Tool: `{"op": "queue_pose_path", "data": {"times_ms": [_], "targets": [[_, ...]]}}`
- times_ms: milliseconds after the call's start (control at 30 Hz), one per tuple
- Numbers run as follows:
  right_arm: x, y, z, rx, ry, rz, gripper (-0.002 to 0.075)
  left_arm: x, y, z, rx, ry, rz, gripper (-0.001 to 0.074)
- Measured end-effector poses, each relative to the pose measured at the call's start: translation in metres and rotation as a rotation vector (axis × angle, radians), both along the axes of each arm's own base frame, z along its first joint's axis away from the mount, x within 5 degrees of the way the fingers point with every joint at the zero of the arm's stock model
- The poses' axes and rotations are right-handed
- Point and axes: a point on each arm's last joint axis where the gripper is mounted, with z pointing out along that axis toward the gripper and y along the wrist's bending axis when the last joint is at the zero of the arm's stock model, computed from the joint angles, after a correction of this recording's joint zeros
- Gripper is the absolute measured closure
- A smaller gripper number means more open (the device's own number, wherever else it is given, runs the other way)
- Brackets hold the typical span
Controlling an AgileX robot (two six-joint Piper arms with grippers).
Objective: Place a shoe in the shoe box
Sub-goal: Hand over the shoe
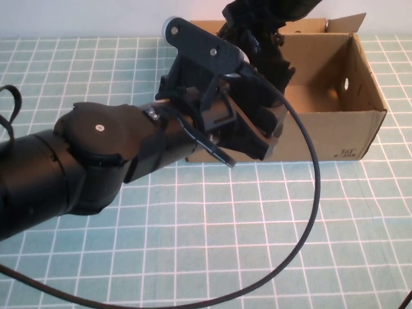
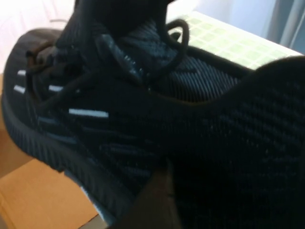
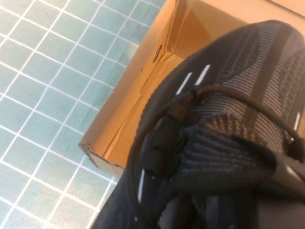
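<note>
The black knit shoe [image 1: 273,61] hangs tilted over the open brown shoe box [image 1: 360,122], above its left half. My left gripper [image 1: 273,112] reaches in over the box's front wall and is open against the shoe. In the left wrist view the shoe [image 2: 109,119] fills the picture, with white dashes and laces, and cardboard [image 2: 33,195] below it. My right gripper [image 1: 261,22] comes in from the far side and is shut on the shoe's tongue. The right wrist view shows the shoe [image 3: 228,109] over the box's inside corner [image 3: 143,100].
The box stands at the back right of a teal gridded mat [image 1: 257,232], small black print on its front right corner [image 1: 349,153]. A black cable [image 1: 309,193] loops from the left arm across the mat in front of the box. The left arm [image 1: 84,161] fills the left foreground.
</note>
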Motion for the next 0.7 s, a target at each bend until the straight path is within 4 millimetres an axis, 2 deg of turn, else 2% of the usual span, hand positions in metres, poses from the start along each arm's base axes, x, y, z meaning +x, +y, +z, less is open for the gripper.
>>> {"op": "queue_pose_path", "data": {"times_ms": [233, 433, 700], "targets": [[0.003, 0.004, -0.007, 0.011, 0.025, 0.007, 0.0731, 0.010, -0.002, 0.003, -0.014, -0.020, 0.068, 0.0075], [0.006, 0.007, -0.012, 0.012, 0.039, 0.010, 0.0731, 0.024, -0.004, -0.011, 0.028, -0.036, 0.164, 0.0075], [0.007, 0.006, -0.012, 0.000, 0.029, 0.004, 0.0731, 0.029, -0.004, -0.017, 0.098, -0.077, 0.172, 0.0075]]}}
